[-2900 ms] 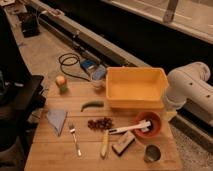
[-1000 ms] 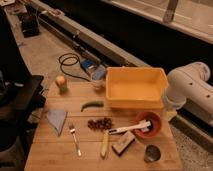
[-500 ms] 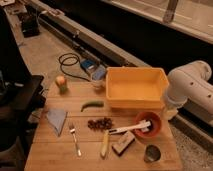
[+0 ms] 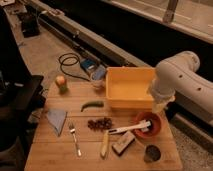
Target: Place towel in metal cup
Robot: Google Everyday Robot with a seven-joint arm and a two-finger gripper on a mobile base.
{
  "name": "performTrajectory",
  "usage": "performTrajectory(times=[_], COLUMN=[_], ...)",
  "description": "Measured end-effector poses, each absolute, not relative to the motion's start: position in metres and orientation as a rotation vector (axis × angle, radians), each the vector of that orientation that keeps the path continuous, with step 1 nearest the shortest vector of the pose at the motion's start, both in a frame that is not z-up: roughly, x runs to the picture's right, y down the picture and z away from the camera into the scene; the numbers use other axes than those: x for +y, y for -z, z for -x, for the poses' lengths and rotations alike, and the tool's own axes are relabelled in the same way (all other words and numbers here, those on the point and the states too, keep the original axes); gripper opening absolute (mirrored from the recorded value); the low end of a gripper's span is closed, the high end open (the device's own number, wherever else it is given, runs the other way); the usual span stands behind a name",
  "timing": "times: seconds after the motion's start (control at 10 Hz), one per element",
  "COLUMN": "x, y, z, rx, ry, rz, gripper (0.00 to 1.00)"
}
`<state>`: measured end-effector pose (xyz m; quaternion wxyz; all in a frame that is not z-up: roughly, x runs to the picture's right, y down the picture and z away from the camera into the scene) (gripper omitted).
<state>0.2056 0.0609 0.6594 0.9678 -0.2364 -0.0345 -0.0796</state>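
Towel (image 4: pixel 56 119) sits at nine o'clock on the table (image 4: pixel 50 156), with the fork (image 4: pixel 75 139) just beside it. Metal cup (image 4: pixel 152 153) is at four o'clock and the bowl (image 4: pixel 148 125) at three. Bin (image 4: pixel 129 88) is at one, gripper (image 4: pixel 160 105) in the air above and near its right end.

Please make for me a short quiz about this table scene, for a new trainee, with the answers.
1. True or false: the towel already lies in the metal cup.
2. Which is nearest the gripper? A) apple B) yellow bin C) fork
3. Fill in: the white-handled tool rests one end in the reddish-brown ____.
Key: 1 false, it lies flat at the table's left side. 2 B, the gripper hangs above and near the bin's right end. 3 bowl.
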Motion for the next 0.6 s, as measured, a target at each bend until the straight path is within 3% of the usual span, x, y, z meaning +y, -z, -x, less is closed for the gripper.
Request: performTrajectory(times=[0.2, 0.6], x=[0.0599, 0.0603], y=[-0.6539, -0.6553], z=[-0.1681, -0.1716], rx=[-0.134, -0.124], ry=[0.220, 0.221], rz=[0.461, 0.469], gripper=[0.65, 0.65])
